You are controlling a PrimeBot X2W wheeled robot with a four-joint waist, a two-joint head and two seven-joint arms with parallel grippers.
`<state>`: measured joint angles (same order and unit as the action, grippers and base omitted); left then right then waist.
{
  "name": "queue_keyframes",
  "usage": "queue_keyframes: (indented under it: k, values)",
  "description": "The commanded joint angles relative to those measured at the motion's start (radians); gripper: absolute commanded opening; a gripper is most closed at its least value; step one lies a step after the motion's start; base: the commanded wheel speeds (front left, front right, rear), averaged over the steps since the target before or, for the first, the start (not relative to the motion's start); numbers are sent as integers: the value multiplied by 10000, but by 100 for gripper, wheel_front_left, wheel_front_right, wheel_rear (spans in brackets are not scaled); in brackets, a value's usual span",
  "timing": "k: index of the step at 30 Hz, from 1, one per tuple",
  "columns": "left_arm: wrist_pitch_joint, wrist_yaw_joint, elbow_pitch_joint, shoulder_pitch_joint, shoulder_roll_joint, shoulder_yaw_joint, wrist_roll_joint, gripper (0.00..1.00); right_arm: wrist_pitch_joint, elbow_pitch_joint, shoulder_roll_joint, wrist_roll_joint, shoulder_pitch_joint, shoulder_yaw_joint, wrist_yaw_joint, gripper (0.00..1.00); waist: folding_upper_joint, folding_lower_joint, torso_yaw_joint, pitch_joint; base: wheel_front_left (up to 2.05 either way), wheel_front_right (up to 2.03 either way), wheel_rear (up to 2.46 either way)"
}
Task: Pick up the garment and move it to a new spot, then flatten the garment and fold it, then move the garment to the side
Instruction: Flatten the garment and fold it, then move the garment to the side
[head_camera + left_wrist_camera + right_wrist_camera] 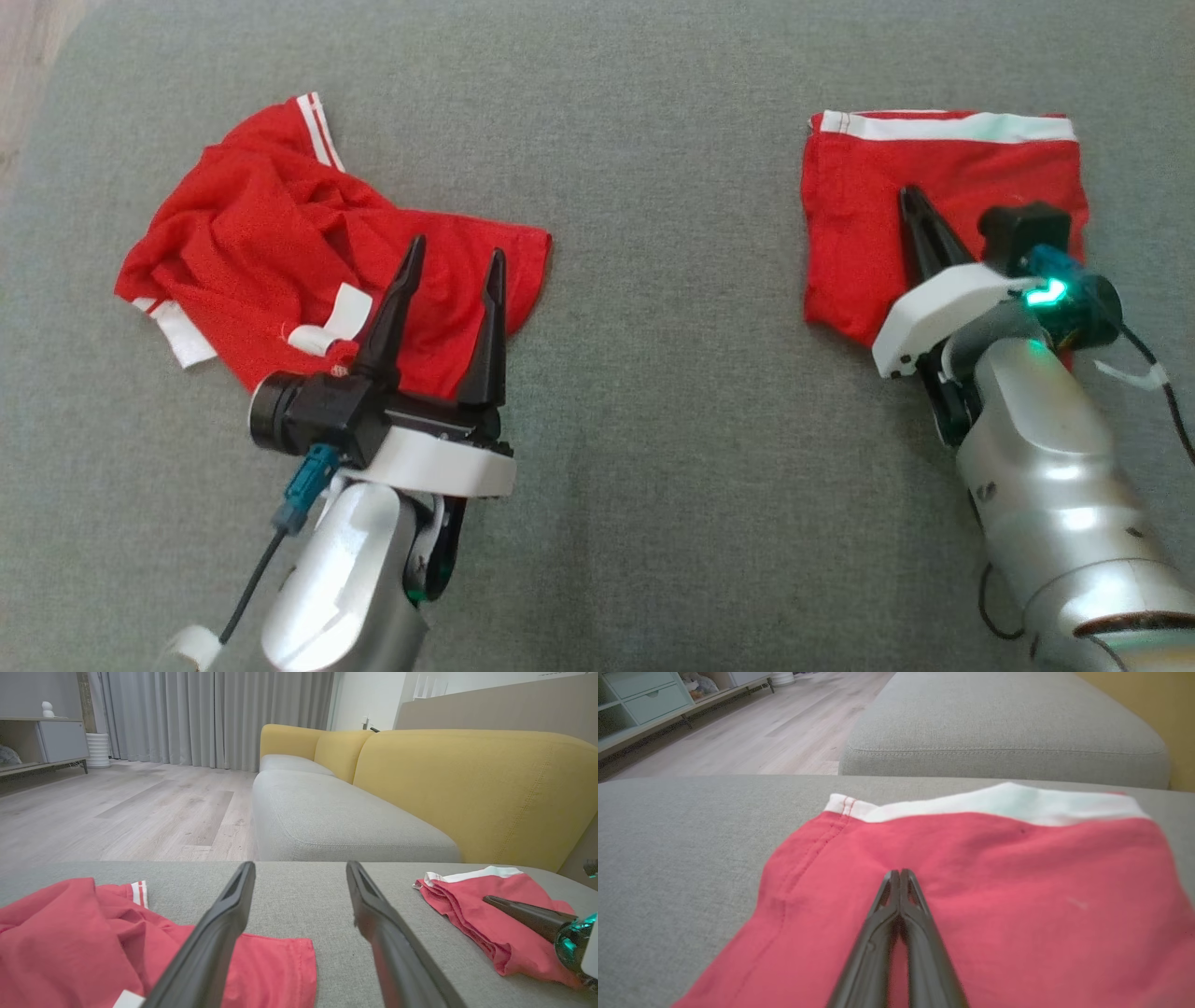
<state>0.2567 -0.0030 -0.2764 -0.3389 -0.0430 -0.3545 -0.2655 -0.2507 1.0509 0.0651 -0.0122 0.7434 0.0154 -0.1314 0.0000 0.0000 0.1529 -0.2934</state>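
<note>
On the left half of the grey fabric cushion (653, 467) lies the crumpled red garment with white striped trim (280, 233) (70, 938). It is bunched and creased, with one striped cuff at its far edge and a white label showing on its near side. My left gripper (457, 246) (300, 865) hangs over the garment's near right corner. Its fingers are spread wide with nothing between them, and I can't tell whether the tips touch the cloth.

Well apart, on the right half of the cushion, I see a folded red garment with a white band (859, 243) (472, 905) (1017, 882). It lies flat and roughly square, with the band along its far edge. My right gripper (910, 196) (488, 899) (900, 872) sits over its middle and points toward the far side. Its fingers are clenched tip to tip, with no cloth pinched between them that I can make out.

Past the cushion's far edge are a grey sofa seat (327, 816) with a yellow backrest (467, 788), a pale wood floor (117, 812) to the left, and grey curtains (210, 718) farthest off.
</note>
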Motion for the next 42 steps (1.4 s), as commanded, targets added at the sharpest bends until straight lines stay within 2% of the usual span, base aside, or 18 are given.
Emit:
queue_keyframes:
  k: [1,5,16,17,18,19,23,31,42]
  values:
    - [51,30,256,5,-72,338,17,100,-107,-143,-146,96,33,152,7,0,0,0,-40,70,0,0,0]
    - [51,43,211,126,-72,469,39,100,-109,-693,-147,333,-106,124,7,0,0,0,-218,317,0,0,0]
    - [51,-20,111,794,-72,989,127,100,-110,-4110,-148,706,-2377,-539,7,0,0,0,-1077,1526,0,0,0]
    - [51,-22,115,864,-72,1025,120,100,-110,-4374,-148,723,-2628,-607,7,53,0,0,-1145,1620,0,0,0]
    - [51,-22,115,864,-72,1025,120,100,-110,-4374,-148,723,-2628,-607,7,53,0,0,-1145,1620,0,0,0]
    - [51,-17,131,998,-72,1087,111,100,-110,-4885,-148,736,-3135,-733,7,100,0,0,-1265,1781,0,0,0]
    - [51,-27,145,1240,-72,1146,63,100,-110,-5798,-148,700,-4181,-894,7,100,0,0,-1430,2050,0,0,0]
    - [51,-23,122,1581,-72,1221,-55,100,-104,-6584,-148,1013,-5572,-730,7,100,0,0,-1594,2244,0,0,0]
    - [51,-109,116,1368,-72,1315,47,100,455,-7012,-148,846,-5187,-736,7,100,0,0,-1572,1843,0,0,0]
